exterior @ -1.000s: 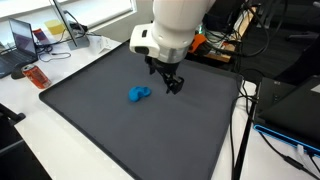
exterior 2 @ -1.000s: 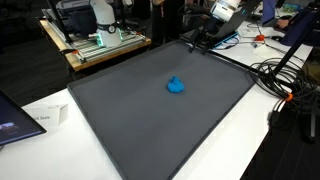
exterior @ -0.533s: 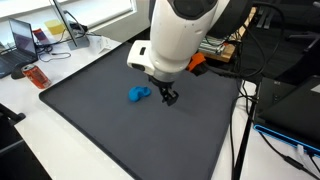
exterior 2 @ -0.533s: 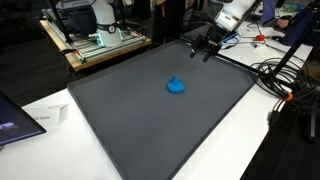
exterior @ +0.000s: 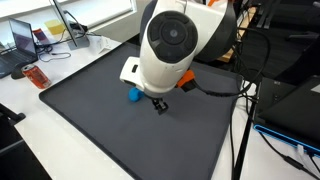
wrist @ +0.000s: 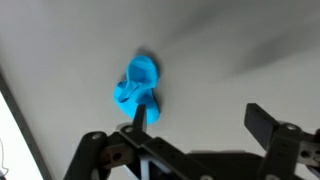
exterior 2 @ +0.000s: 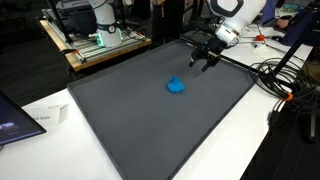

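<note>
Blue crumpled object (exterior: pixel 133 96) sits mid-way on the dark mat (exterior: pixel 80 120) in an exterior view, same spot as a second ago. Now it is partly hidden, because the arm has swung toward the camera and its white wrist body covers the object's right part. Gripper (exterior: pixel 159 104) hangs low, just beside the object on the side away from the laptop (exterior: pixel 20 40). Contact can't be judged here.

In an exterior view from the opposite side, the blue object (exterior 2: pixel 176 86) is fully visible and unmoved. The gripper (exterior 2: pixel 203 60) has come in from the far corner of the mat (exterior 2: pixel 130 125) and is nearer now, but still apart from the object.

Wrist view: blue object (wrist: pixel 137 88) lies on the mat ahead of the gripper (wrist: pixel 175 128), nearer one finger than centred. Fingers (wrist: pixel 262 118) are spread wide and hold nothing.

Judgement: approach under way, no grasp yet, object untouched.
</note>
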Robot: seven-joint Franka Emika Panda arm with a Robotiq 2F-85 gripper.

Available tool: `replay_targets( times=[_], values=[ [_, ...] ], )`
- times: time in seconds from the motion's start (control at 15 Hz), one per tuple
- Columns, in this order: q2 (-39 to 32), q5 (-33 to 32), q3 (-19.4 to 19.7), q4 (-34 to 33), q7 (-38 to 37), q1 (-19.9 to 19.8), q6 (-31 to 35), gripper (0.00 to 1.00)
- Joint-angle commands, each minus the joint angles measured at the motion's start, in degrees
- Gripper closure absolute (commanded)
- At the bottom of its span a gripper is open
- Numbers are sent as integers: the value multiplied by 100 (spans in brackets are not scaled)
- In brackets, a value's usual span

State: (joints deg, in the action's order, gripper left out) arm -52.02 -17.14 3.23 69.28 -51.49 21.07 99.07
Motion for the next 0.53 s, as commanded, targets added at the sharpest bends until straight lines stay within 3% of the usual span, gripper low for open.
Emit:
replay_targets(
  times=[0.0, 0.47],
  values=[
    [-342, 60, -17, -581, 542, -173, -292, 0],
    [-554, 426, -133, -1159, 2146, -630, -646, 0]
  ],
)
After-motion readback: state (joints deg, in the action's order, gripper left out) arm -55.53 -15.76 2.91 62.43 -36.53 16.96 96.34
